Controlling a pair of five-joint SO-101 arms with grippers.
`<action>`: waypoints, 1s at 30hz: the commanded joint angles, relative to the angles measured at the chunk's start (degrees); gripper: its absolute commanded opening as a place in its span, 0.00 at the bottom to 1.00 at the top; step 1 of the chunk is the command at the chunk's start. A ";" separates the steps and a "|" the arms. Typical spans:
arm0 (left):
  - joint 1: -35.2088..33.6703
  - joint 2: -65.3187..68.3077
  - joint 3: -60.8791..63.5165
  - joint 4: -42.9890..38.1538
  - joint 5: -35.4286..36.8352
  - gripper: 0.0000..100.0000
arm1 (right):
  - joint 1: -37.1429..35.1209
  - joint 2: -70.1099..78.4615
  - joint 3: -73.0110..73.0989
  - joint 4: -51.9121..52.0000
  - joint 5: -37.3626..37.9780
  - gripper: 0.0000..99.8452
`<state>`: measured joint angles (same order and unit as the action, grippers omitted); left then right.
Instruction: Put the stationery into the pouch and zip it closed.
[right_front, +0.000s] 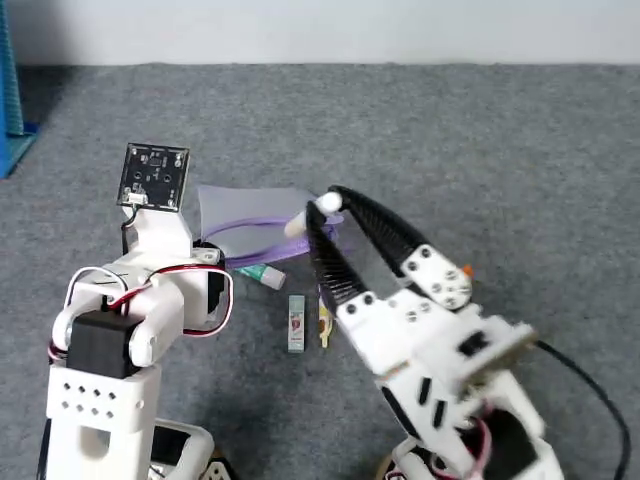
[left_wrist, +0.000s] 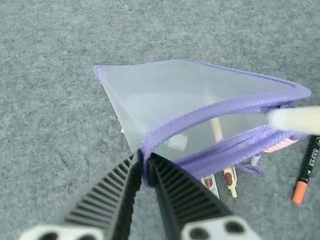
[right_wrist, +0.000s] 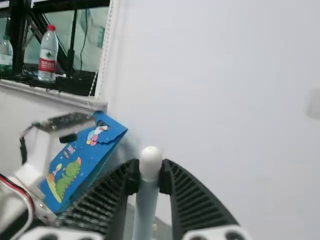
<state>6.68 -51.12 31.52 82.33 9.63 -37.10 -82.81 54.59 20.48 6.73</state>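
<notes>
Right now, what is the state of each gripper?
Left gripper: closed on the purple-zippered translucent pouch.
Right gripper: closed on a white round-tipped pen.

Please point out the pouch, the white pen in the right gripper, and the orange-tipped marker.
pouch (left_wrist: 170, 100): left wrist view, on its clear side panel.
white pen (right_wrist: 150, 159): right wrist view, on its rounded end.
marker (left_wrist: 300, 191): left wrist view, on its orange end.

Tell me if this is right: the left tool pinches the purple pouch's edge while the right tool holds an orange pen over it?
The left tool pinches the edge of the purple pouch, but the pen held over it by the right tool is white, not orange; the right wrist view shows this.
</notes>
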 joint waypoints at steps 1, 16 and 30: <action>-0.09 0.09 -2.95 0.18 0.00 0.01 | -1.10 -1.63 1.05 -4.70 -0.62 0.01; 0.26 0.09 -2.95 -0.18 0.00 0.01 | -5.58 -1.54 21.54 -21.49 3.25 0.01; 0.26 0.35 -2.86 -0.18 1.85 0.01 | 0.22 -1.54 3.43 19.91 -11.96 0.24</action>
<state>6.68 -51.03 31.52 82.33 10.42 -39.47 -83.69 65.85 32.62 -1.63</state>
